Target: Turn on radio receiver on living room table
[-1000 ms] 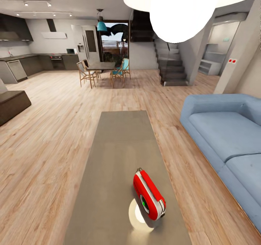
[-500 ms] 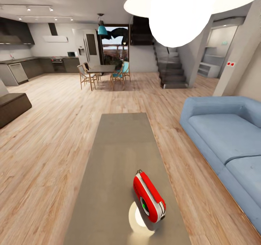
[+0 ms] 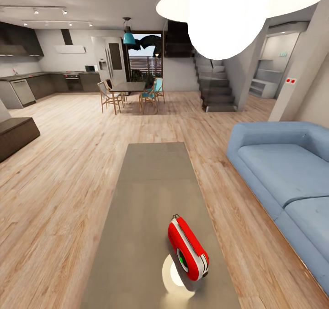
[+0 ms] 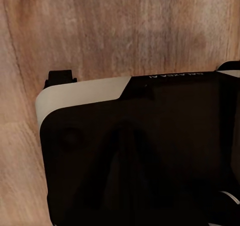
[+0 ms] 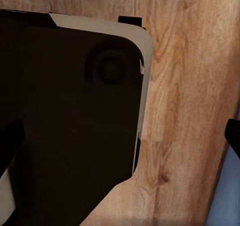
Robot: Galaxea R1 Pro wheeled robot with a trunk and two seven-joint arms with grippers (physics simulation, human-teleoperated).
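Nothing moved since half a second ago; camera steady. Head view: radio receiver (image 3: pixel 188 247) stands on edge near desk (image 3: pixel 151 185) near end, right of centre. Looks light, rigid, glossy, likely slippery; grip white sides. Glossy desk, plank floor (image 3: pixel 59 163), sofa (image 3: pixel 283 172) right. Wrist views: robot base over floor; fingers' state cannot tell.

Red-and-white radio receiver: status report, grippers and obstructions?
Glossy red-and-white portable radio upright on the long grey-taupe coffee table, near end. Gripper states: cannot tell. Nothing else on tabletop; light blue sofa alongside.
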